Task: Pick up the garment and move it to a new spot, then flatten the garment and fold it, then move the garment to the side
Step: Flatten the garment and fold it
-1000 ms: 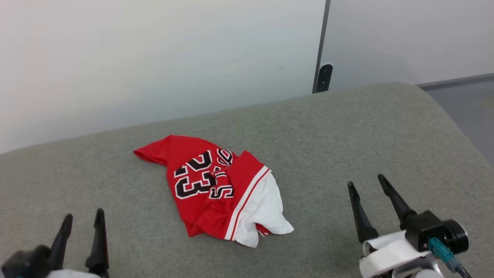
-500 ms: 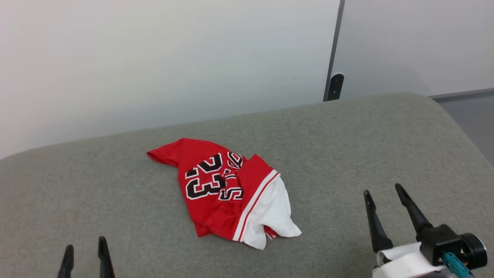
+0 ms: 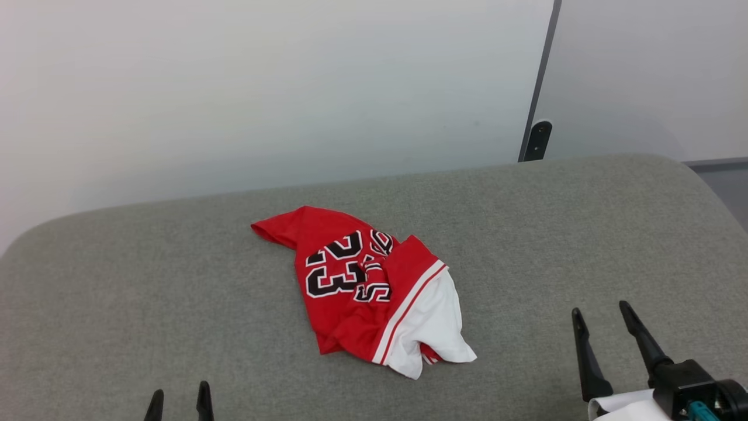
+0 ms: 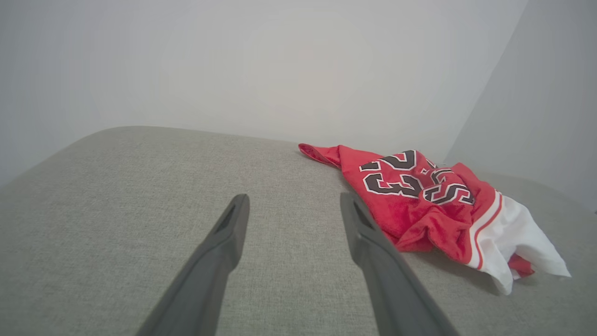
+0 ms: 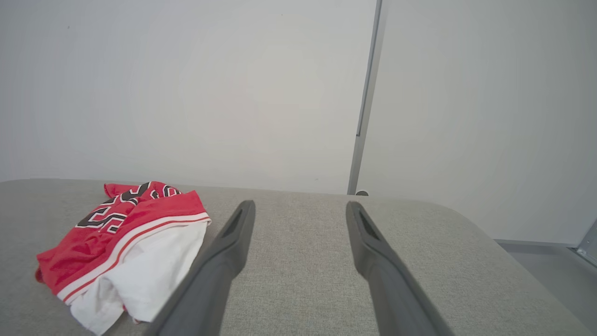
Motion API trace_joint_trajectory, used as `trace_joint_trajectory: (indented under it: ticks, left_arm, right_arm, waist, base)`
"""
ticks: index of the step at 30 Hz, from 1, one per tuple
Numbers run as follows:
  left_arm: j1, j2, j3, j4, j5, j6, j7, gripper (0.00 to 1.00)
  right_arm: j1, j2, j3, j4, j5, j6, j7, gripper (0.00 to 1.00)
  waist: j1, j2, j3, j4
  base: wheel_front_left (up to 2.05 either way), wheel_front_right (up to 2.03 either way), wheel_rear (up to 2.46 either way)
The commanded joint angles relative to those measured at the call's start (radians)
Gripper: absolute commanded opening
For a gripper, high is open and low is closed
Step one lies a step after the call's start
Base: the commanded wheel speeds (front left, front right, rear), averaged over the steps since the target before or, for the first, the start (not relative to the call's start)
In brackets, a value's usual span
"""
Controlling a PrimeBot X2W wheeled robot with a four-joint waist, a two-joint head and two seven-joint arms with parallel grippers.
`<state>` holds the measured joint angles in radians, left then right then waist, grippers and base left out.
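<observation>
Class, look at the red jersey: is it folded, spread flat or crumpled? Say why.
Crumpled. The garment lies bunched, its print creased over itself, a white sleeve twisted out at one end.

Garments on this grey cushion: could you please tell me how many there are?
1: the garment, crumpled red and white, lies near the middle of the grey cushion; another could be hidden under its folds.

Garment: black white-outlined "23" readable; crumpled letters beside it, only "S" clear.
</observation>
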<state>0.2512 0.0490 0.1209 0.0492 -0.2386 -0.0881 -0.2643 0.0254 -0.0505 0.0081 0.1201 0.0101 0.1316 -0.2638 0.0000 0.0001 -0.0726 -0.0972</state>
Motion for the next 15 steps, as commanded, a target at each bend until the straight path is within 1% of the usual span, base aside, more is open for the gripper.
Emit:
trace_joint_trajectory:
  ticks: [1,5,11,15]
  left_arm:
    - [-0.011,0.003,-0.002,0.008,0.015,-0.006,0.0,1.0]
    - [-0.018,0.003,0.026,0.013,0.002,-0.001,0.0,1.0]
    - [-0.023,0.002,0.045,0.016,0.013,-0.014,0.0,1.0]
    - [-0.02,0.002,0.049,0.01,0.011,-0.016,0.0,1.0]
  right_arm:
    - [0.0,0.0,0.002,0.007,-0.005,-0.002,-0.001,1.0]
    - [-0.004,0.0,-0.007,0.027,-0.014,-0.002,-0.001,1.0]
    - [0.011,0.0,-0.046,0.046,-0.022,-0.002,-0.001,1.0]
    - [0.013,0.0,-0.047,0.053,-0.028,-0.002,-0.001,1.0]
  waist:
    - [0.0,-0.0001,-0.005,0.0]
    - [0.0,-0.0001,-0.018,-0.001]
    - [0.0,-0.0001,-0.032,0.013]
    - [0.0,-0.0001,-0.035,0.02]
  base:
    - [0.0,0.0,0.0]
    - [0.0,0.0,0.0]
    - [0.0,0.0,0.0]
    - [0.0,0.0,0.0]
